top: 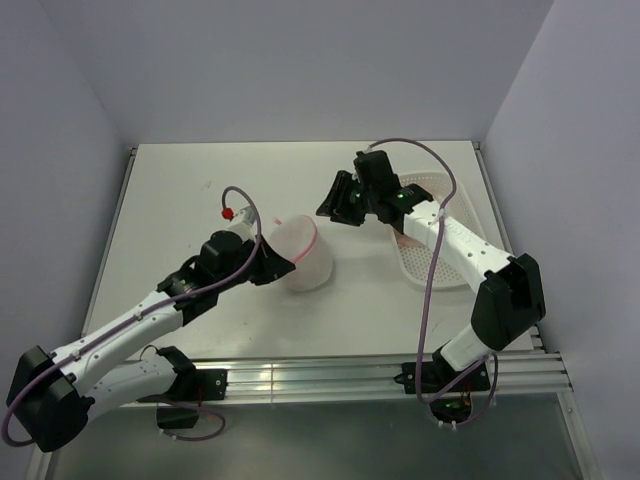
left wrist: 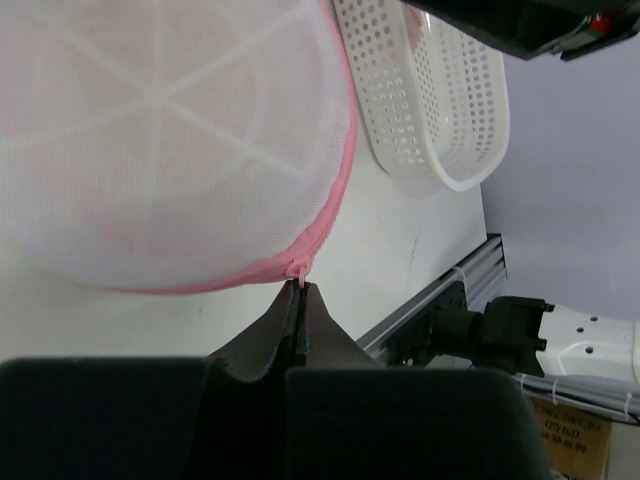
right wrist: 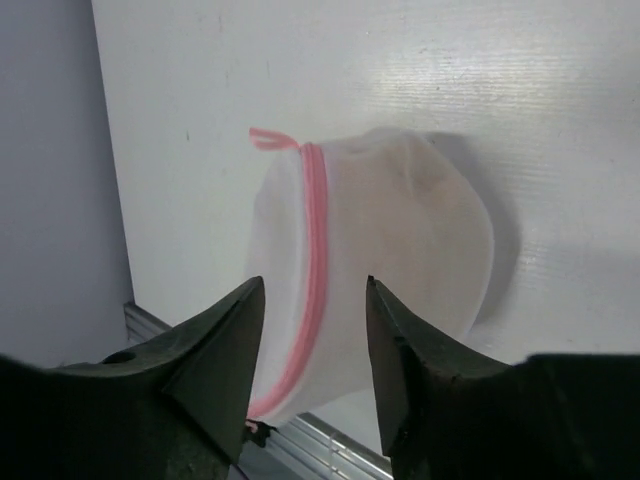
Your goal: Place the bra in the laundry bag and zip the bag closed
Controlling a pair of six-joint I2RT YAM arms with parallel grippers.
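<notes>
laundry bag [left wrist: 170,140], left pincer [left wrist: 301,290] gripping its rim

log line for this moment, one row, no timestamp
left gripper: shut on laundry bag zipper rim | right gripper: open, apart from bag | bra: inside bag, seen through mesh | basket: beside bag

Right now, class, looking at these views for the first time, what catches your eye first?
The laundry bag sits at the centre of the table, pink-rimmed, with the peach bra showing through its mesh. The left gripper pinches its zipper pull; the right gripper hovers open, facing it.
</notes>
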